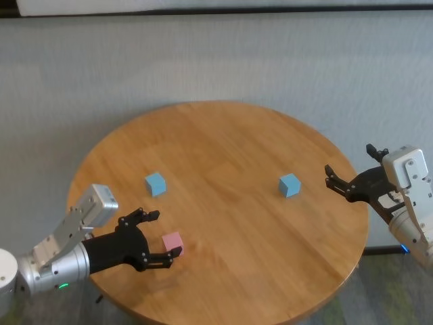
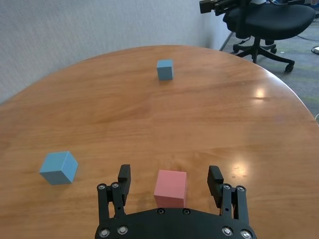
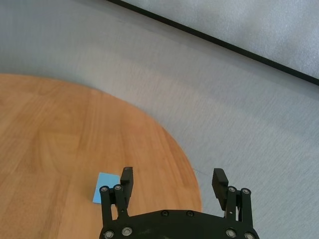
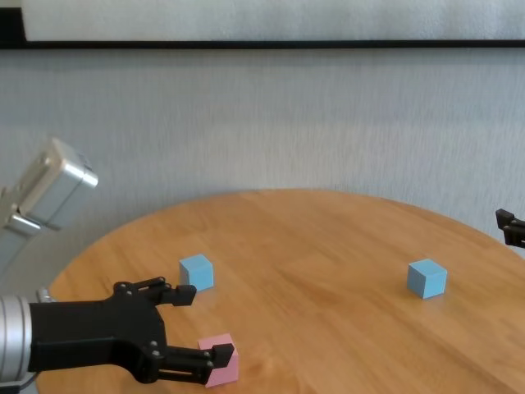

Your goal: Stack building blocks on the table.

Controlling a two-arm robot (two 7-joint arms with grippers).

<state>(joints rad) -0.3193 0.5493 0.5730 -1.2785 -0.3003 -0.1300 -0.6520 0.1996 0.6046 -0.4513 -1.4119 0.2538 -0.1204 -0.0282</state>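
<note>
On the round wooden table (image 1: 230,135) a pink block (image 1: 173,242) lies near the front left edge. My left gripper (image 1: 166,233) is open and low over the table, one finger on each side of the pink block (image 2: 170,188) without touching it. One light blue block (image 1: 155,183) sits just behind the pink one, and another light blue block (image 1: 289,185) lies to the right. Beyond the table's right edge my right gripper (image 1: 350,159) hovers open and empty, pointing past that right blue block (image 3: 106,187) toward the far wall.
Grey carpet surrounds the table, with a black baseboard strip at the far wall. A black office chair (image 2: 264,20) stands off the table's right side, behind my right arm.
</note>
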